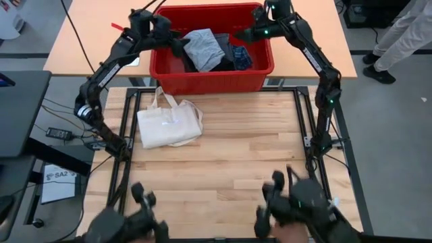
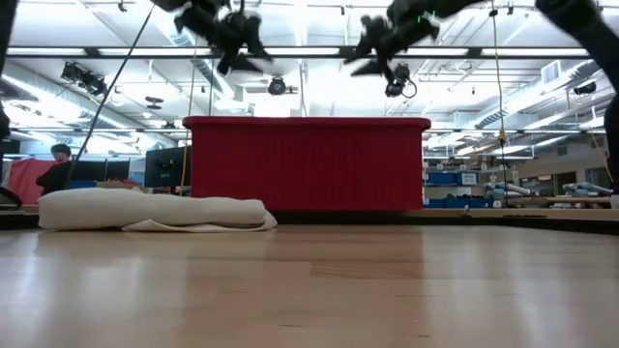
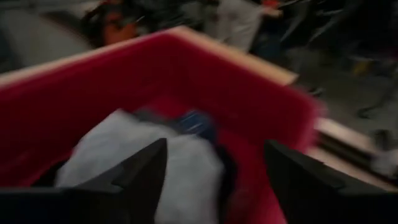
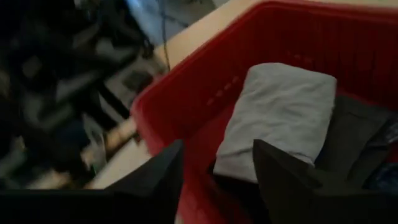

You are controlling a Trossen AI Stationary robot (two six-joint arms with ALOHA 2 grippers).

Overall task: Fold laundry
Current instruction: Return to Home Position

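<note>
The laundry lies in a red bin (image 1: 209, 79) at the table's far edge. A folded light grey T-shirt (image 1: 204, 48) rests on top of dark garments (image 1: 185, 62), with a blue plaid one (image 1: 241, 57) beside it. My left gripper (image 1: 177, 42) hovers over the bin's left part, open and holding nothing. My right gripper (image 1: 239, 37) hovers over the bin's right part, also open and holding nothing. In the low view both grippers, left (image 2: 237, 43) and right (image 2: 372, 53), hang well above the bin's rim (image 2: 306, 122). The wrist views show the T-shirt (image 3: 155, 162) (image 4: 280, 112) beyond the fingers.
A cream tote bag (image 1: 169, 121) lies flat on the wooden table, left of centre, in front of the bin. Two dark arm devices (image 1: 135, 216) (image 1: 297, 209) stand at the near edge. A person (image 1: 398, 40) stands beyond the table's far right.
</note>
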